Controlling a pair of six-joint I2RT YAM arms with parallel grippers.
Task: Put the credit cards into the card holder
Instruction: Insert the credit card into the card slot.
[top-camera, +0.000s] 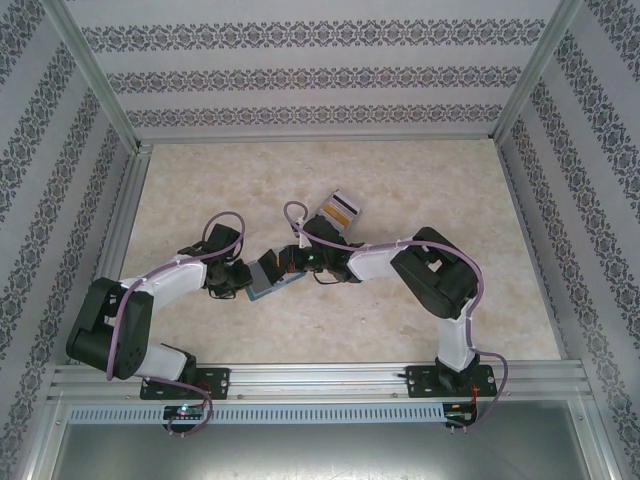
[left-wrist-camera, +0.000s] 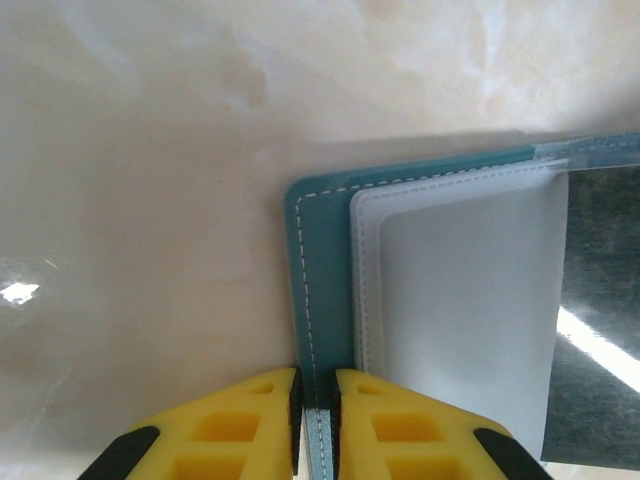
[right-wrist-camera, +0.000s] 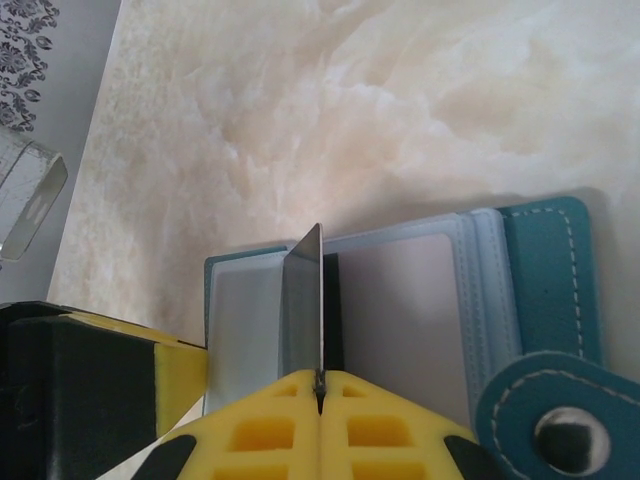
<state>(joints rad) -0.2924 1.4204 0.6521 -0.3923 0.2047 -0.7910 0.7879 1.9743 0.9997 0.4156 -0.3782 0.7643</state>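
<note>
The card holder (top-camera: 268, 285) lies open on the surface (top-camera: 400, 180), near the middle and toward the near edge, between the two arms. Its teal cover is spread flat and the paler pocket pages (left-wrist-camera: 450, 300) face up. The snap tab (right-wrist-camera: 565, 435) hangs off its right flap.

The left gripper (left-wrist-camera: 315, 385) is pinched on the edge of the teal cover, pinning the holder in place. The right gripper (right-wrist-camera: 320, 380) is pressed together on a thin grey card (right-wrist-camera: 305, 300), held upright and seen edge-on. Its far edge sits over the pages near the fold — at a pocket mouth, as far as the right wrist view shows, but not seated.

Farther back and to the right, apart from the holder, stands a clear box (top-camera: 338, 208) with cards upright in it, one showing an orange-yellow band.

By my reading the task is in mid-course — one card is at the point of insertion and more wait in the box. Whether any card already sits in a pocket I cannot tell.
</note>
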